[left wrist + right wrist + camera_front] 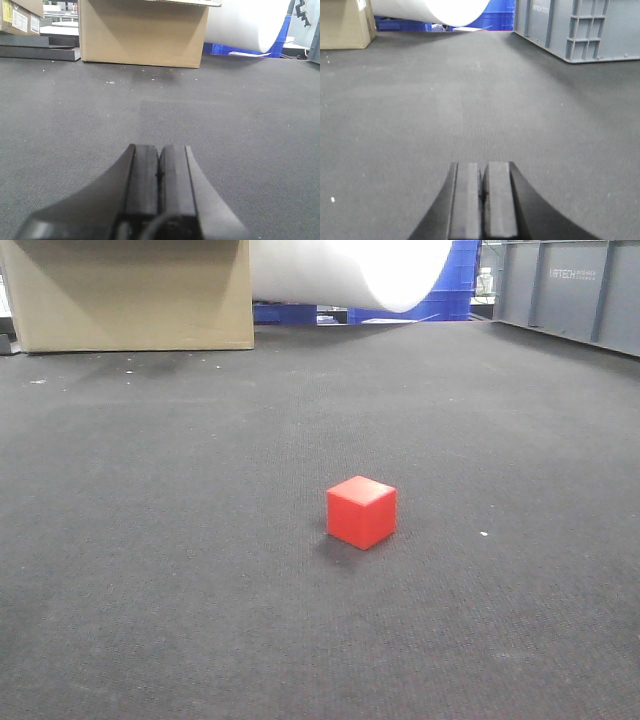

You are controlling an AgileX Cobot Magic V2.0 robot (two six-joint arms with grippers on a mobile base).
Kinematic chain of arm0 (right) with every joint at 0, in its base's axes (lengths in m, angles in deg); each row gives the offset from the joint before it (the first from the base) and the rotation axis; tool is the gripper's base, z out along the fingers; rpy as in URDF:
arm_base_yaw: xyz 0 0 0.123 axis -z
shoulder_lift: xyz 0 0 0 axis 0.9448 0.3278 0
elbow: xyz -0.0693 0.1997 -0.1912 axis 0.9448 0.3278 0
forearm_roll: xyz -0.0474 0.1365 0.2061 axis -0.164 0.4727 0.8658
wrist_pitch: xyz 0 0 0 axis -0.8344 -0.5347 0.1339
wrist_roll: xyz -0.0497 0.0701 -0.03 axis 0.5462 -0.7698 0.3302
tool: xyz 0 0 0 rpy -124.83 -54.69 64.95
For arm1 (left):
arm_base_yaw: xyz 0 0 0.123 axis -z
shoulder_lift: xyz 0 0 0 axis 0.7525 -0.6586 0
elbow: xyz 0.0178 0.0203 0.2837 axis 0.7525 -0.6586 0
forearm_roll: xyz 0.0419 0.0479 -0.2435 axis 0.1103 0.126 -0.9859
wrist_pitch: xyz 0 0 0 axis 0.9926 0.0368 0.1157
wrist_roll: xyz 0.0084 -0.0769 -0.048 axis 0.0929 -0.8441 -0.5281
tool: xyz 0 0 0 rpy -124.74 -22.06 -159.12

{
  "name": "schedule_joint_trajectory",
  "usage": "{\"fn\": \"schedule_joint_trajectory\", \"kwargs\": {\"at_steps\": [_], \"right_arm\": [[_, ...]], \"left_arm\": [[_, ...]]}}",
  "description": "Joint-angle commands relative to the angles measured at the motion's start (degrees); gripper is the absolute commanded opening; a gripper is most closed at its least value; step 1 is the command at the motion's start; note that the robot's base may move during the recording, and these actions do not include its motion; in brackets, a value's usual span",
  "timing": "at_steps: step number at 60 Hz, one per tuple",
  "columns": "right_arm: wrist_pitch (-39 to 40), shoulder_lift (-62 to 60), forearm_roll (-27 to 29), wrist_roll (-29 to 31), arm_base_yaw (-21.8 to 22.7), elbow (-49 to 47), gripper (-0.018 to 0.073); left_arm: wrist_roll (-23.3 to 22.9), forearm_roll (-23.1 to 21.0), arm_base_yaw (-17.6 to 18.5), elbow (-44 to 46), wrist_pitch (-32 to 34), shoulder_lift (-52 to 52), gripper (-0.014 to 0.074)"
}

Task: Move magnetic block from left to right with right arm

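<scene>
The magnetic block (pixel 361 511) is a small bright-red cube resting on the dark grey mat, slightly right of centre in the front-facing view. No gripper appears in that view. In the left wrist view my left gripper (pixel 159 148) is shut, its two dark pads pressed together with nothing between them, well above the mat. My right gripper (pixel 482 165) in the right wrist view is likewise shut and holds nothing. The block shows in neither wrist view.
A cardboard box (pixel 130 295) stands at the back left, with a big white roll (pixel 350 270) beside it and blue crates (pixel 455 295) behind. A grey plastic crate (pixel 580 27) stands at the back right. The dark mat (pixel 150 540) covers the whole surface.
</scene>
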Motion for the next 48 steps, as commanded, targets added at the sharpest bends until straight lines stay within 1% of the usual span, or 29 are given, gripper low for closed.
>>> {"fn": "schedule_joint_trajectory", "kwargs": {"at_steps": [1,4,18,48], "right_arm": [[7.5,-2.0,-0.3,-0.2,0.3,1.0,0.0064],[6.5,-1.8,-0.1,-0.3,0.3,0.9,0.0064],[8.6,-1.9,-0.1,-0.3,0.3,0.9,0.0064],[7.8,-1.9,-0.1,-0.3,0.3,0.9,0.0064]], "left_arm": [[-0.2,0.0,0.0,-0.5,5.1,0.8,-0.0116],[-0.2,0.0,0.0,-0.5,5.1,0.8,-0.0116],[-0.2,0.0,0.0,-0.5,5.1,0.8,-0.0116],[-0.2,0.0,0.0,-0.5,5.1,0.8,-0.0116]]}}
